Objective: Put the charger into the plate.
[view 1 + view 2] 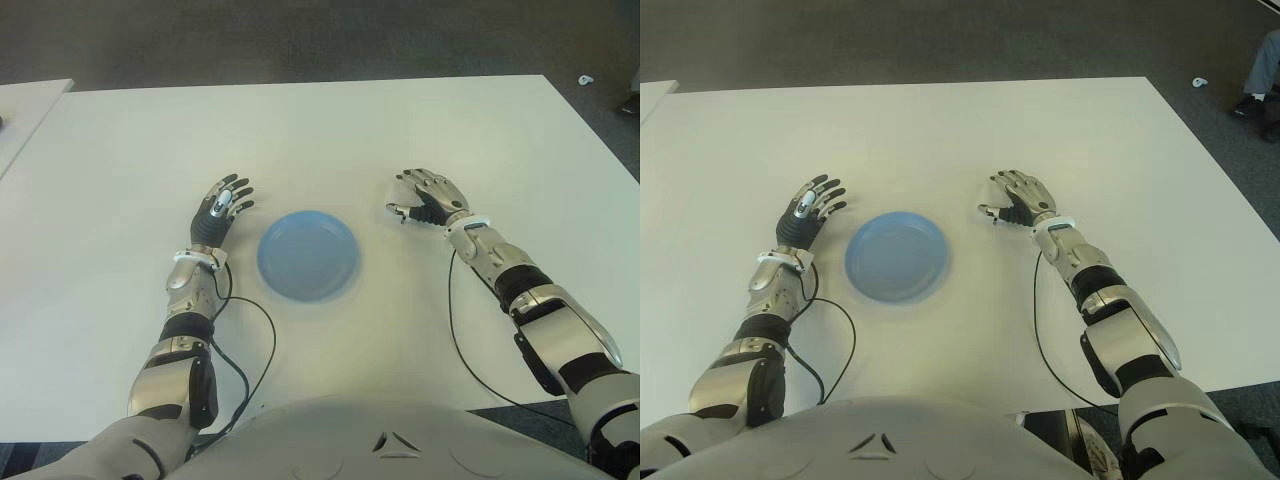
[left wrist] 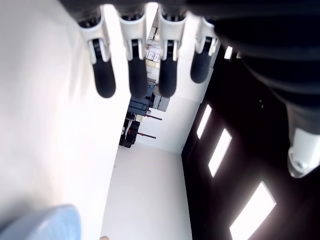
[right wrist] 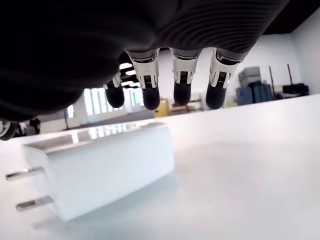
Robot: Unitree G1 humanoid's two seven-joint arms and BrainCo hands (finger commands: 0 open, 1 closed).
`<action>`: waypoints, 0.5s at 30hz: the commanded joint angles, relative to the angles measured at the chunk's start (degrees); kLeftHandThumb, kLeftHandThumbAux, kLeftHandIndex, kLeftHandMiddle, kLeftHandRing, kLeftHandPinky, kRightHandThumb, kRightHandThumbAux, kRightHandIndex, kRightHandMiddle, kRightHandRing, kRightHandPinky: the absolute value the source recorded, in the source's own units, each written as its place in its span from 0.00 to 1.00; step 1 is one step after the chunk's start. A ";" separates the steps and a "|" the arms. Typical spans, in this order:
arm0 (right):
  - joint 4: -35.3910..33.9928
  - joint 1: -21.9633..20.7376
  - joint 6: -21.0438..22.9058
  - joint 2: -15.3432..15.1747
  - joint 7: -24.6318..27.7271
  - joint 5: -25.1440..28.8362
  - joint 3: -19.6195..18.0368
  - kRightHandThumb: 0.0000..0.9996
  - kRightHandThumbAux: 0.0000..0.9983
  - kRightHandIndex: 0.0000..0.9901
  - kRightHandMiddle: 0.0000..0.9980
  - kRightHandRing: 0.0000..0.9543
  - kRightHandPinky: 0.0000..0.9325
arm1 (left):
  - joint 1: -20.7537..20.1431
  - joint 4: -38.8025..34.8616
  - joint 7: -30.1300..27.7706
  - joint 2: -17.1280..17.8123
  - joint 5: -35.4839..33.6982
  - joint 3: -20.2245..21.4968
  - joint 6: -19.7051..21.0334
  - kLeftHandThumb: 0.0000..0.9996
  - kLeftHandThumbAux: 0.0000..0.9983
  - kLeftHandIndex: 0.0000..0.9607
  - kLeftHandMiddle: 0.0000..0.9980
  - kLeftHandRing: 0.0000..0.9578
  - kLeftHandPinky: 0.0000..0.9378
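Note:
A white charger with two metal prongs lies on the white table, right of the blue plate. My right hand hovers right over it, and the hand hides most of it in the eye views. In the right wrist view the fingers hang relaxed above the charger's far side and do not clasp it. The plate holds nothing. To the plate's left, my left hand shows with its fingers loosely curved and nothing in them.
Black cables trail from both wrists across the table's near part. A second white table stands at the far left. On the dark floor beyond lie a small white object and a person's leg.

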 commanded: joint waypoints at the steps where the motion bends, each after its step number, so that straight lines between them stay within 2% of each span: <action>1: 2.99 -1.34 1.12 0.83 1.05 0.17 0.90 0.39 0.14 0.00 0.00 0.00 0.00 | 3.03 1.70 0.44 -0.54 0.81 -0.25 2.18 0.02 0.53 0.20 0.23 0.26 0.30; 15: 5.90 -2.01 2.36 1.56 1.76 0.92 1.50 0.42 0.14 0.00 0.00 0.00 0.00 | 3.42 1.12 0.98 -0.56 1.03 -0.37 2.43 0.01 0.54 0.20 0.23 0.26 0.30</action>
